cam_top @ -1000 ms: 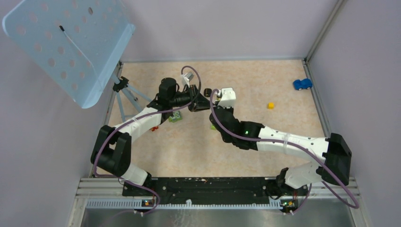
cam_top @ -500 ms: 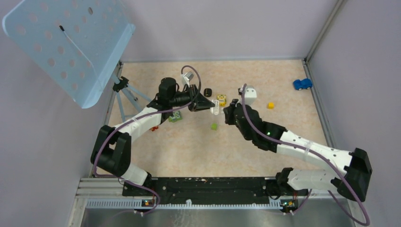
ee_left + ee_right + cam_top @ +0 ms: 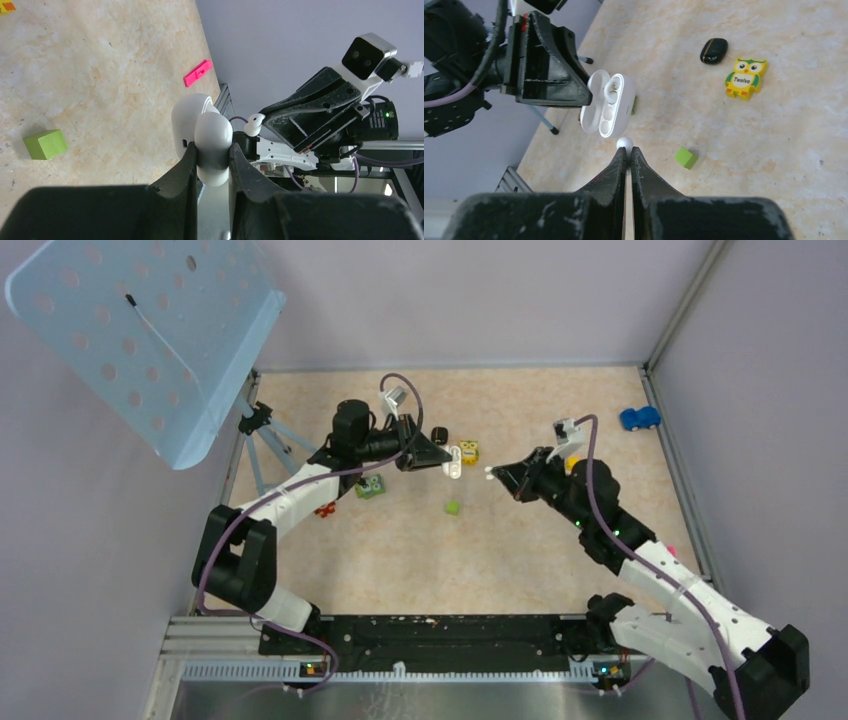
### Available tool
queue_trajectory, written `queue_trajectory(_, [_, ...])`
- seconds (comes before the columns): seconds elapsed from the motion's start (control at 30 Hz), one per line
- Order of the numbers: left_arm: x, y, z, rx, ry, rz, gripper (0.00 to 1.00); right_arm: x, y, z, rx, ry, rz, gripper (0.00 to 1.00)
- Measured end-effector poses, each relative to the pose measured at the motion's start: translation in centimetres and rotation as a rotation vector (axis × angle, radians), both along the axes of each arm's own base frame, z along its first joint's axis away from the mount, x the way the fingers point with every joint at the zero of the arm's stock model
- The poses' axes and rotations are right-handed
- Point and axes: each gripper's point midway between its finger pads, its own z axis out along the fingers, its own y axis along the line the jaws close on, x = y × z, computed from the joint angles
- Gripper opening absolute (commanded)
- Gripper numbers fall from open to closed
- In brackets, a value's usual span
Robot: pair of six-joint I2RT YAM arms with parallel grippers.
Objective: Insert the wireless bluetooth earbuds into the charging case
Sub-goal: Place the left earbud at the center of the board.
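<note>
Right gripper (image 3: 629, 152) is pinched almost fully closed on the stem of a white earbud (image 3: 624, 143). The round head pokes out past the tips, and it's held in the air just short of the charging case (image 3: 606, 102). Left gripper (image 3: 212, 150) is clamped tight on the lid of that white case, lid flipped open and slots facing the right arm (one slot might have something in it, can't really tell). Down on the table (image 3: 400, 550) below there's a green cube (image 3: 686, 157), and further off an owl block (image 3: 746, 77) and a small black oval thing (image 3: 714, 50).
</note>
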Motion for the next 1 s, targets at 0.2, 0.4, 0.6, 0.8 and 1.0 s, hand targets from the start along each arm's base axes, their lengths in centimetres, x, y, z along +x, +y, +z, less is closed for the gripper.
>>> queue_trajectory(0.2, [0.0,0.1,0.3,0.001,-0.029,-0.036,0.00,-0.5,0.4,1.2,0.094,-0.029,0.240,0.00])
queue_trajectory(0.4, [0.3,-0.2,0.7,0.036,-0.056,-0.094,0.00,-2.6,2.1,0.1,0.109,0.005,0.516,0.00])
queue_trajectory(0.6, [0.3,-0.4,0.0,0.078,-0.018,-0.166,0.00,-3.5,2.5,1.0,0.051,-0.061,0.624,0.00])
queue_trajectory(0.8, [-0.7,0.0,-1.8,0.133,0.026,-0.219,0.00,-2.6,2.0,1.3,-0.037,-0.175,0.594,0.00])
queue_trajectory(1.0, [-1.0,0.3,-2.6,0.173,0.016,-0.267,0.00,0.9,-1.4,1.5,-0.207,-0.282,0.317,0.00])
